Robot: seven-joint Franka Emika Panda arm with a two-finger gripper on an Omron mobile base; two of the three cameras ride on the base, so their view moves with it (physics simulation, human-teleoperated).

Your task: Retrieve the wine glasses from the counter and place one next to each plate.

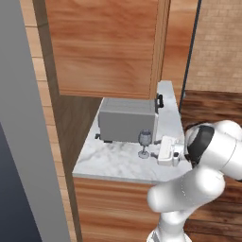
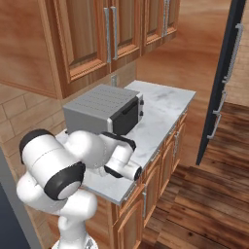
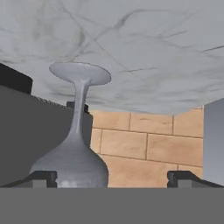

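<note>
I see a translucent bluish-grey wine glass (image 1: 144, 143) upright on the veined marble counter (image 1: 116, 160), just before the toaster oven (image 1: 126, 120). My gripper (image 3: 112, 178) is spread beside its bowl.

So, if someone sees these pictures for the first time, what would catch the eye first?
Probably the small translucent bluish-grey stemmed wine glass, standing upright on the white-grey veined marble counter just in front of the boxy grey toaster oven. Next, the white robot arm's hand, right beside the glass. In the hand view its dark fingertips stand wide open, the glass bowl near one of them.
</note>
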